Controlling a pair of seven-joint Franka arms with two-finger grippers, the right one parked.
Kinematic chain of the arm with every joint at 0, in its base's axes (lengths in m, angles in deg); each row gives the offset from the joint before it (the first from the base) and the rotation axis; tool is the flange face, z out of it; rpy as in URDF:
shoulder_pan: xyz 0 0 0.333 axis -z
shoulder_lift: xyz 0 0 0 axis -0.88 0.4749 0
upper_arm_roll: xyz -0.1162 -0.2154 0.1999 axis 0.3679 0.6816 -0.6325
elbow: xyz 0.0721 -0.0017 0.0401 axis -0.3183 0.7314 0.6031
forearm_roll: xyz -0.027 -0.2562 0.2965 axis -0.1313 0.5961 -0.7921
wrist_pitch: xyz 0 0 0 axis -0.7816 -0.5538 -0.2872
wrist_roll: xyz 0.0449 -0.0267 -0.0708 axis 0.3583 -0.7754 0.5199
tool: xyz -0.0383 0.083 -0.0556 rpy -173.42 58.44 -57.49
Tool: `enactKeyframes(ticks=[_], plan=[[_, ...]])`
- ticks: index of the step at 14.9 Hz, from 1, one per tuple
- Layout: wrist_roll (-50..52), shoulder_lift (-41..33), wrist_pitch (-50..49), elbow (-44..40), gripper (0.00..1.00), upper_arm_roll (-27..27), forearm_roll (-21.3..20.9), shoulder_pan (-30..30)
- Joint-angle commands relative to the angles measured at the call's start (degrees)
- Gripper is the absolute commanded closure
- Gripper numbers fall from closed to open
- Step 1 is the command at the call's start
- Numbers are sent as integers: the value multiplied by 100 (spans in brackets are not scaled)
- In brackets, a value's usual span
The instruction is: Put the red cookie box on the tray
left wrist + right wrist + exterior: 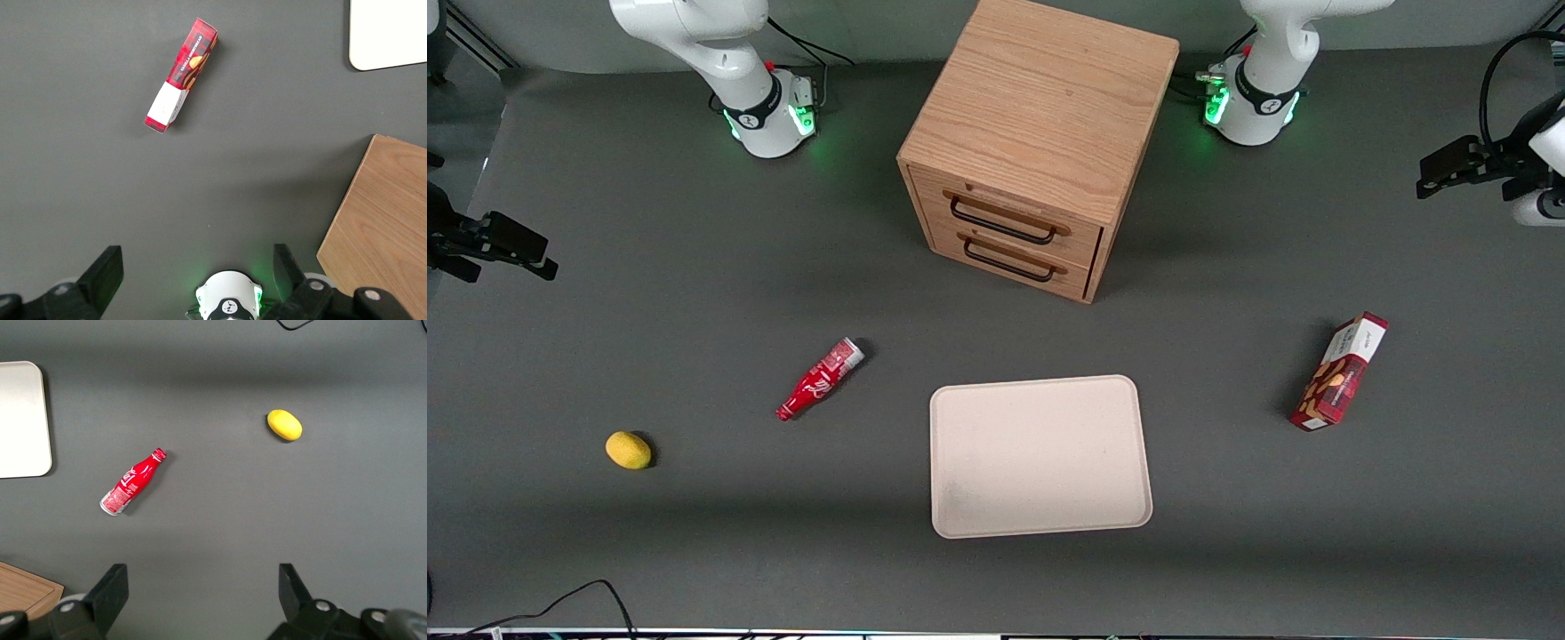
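Right now my gripper (197,280) hangs high above the dark grey table (649,293), its two black fingers (103,273) spread wide apart with nothing between them; in the front view it shows as a dark shape at the upper right edge of the frame (1463,169), well apart from everything on the table. The red cookie box (1340,372) lies flat on the table toward my working arm's end, in the right part of the front frame, set at a slant with its white panel end pointing farther from the front camera and its dark-red end nearer. From my wrist camera I see the same box (181,75) lying alone on the bare table, touching nothing. The tray (1040,456) sits at the lower centre of the front frame, flat and bare, well apart from the box. A wooden two-drawer cabinet (1032,142) stands at the upper centre, farther from the front camera than the tray. Toward the parked arm's end lie a small red bottle (819,380) on its side and a yellow lemon-like fruit (628,450).
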Motion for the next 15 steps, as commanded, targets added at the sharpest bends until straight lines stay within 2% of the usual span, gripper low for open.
enactKeyframes(ticks=[1, 11, 15], plan=[[79, 11, -123, -103, 0, -50, 15, 89], [140, 20, -237, 21, 0, -85, 129, 72], [-437, 230, -237, -443, 0, -217, 120, 72]])
